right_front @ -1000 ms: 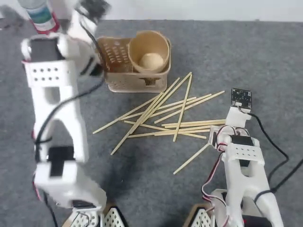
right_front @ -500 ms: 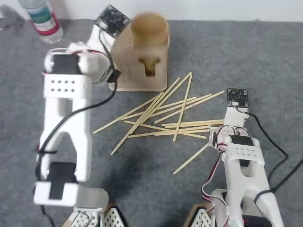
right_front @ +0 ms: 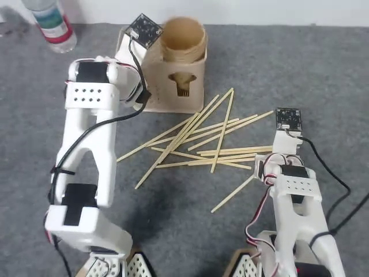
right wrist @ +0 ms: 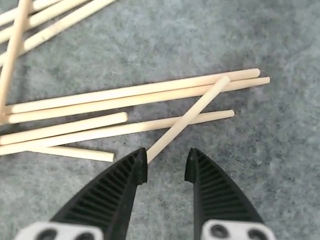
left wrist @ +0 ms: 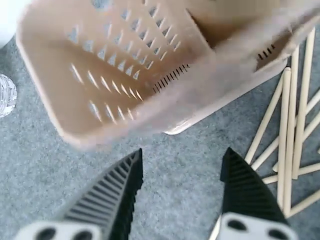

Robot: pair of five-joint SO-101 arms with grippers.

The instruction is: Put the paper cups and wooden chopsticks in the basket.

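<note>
Wooden chopsticks (right_front: 196, 144) lay loose on the grey carpet-like cloth (right_front: 311, 63) between the two arms. I counted about thirteen, but where they crossed each other the count was not sure. Most of them pointed with the long axis from the near left to the far right of the high view, spread like a fan, and their far ends came close to the basket. A few near the right arm lay almost straight across, side by side, and one lay alone, nearer to that arm's base. All were thin, pale, straight sticks.

One basket (right_front: 173, 92) of beige plastic stood at the far side of the cloth. It was tilted, and a wall with a handle cut-out faced the high camera; its inside had rows of small slits. A stack of nested brown paper cups (right_front: 183, 34) sat in it, round in shape. How many cups were nested in it I could not tell.

The left gripper (left wrist: 182, 160) was just in front of the basket, its ribbed black fingers wide apart and holding nothing. The right gripper (right wrist: 166, 167) was low over the cloth, fingers a little apart and empty, with the end of one slanted chopstick just beyond the tips.
</note>
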